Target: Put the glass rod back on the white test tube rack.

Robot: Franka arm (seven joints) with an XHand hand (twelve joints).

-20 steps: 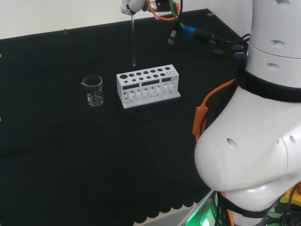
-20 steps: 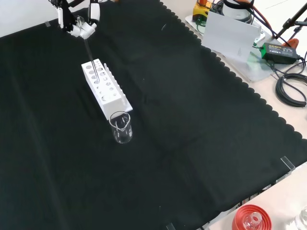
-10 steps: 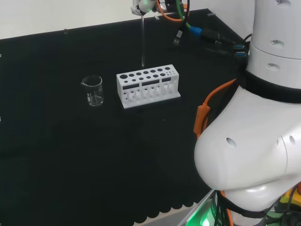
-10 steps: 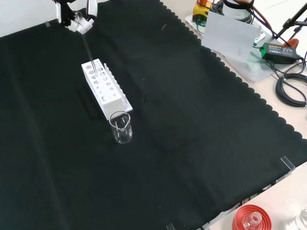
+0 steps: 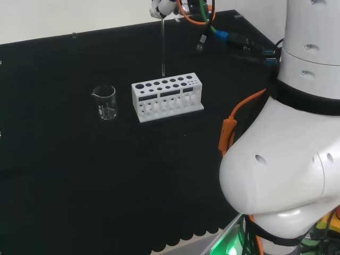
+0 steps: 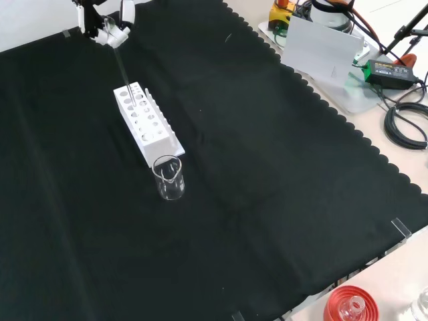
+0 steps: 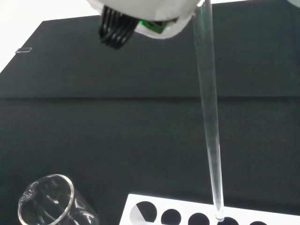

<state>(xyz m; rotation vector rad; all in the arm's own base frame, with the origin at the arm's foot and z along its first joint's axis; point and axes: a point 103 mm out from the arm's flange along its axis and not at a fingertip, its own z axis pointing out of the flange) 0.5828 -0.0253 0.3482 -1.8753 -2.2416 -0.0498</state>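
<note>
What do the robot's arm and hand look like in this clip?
The arm is glossy white, with bulbous rounded links, a black band at one joint and orange cable alongside. Orange and green cables with blue connectors run toward the wrist. The hand is black and white.

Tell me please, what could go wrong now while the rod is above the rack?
The glass rod, held by the hand at its top, hangs with its tip just above the white rack. The tip may miss the hole and strike the rack's top. A push could shift the rack toward the beaker.
</note>
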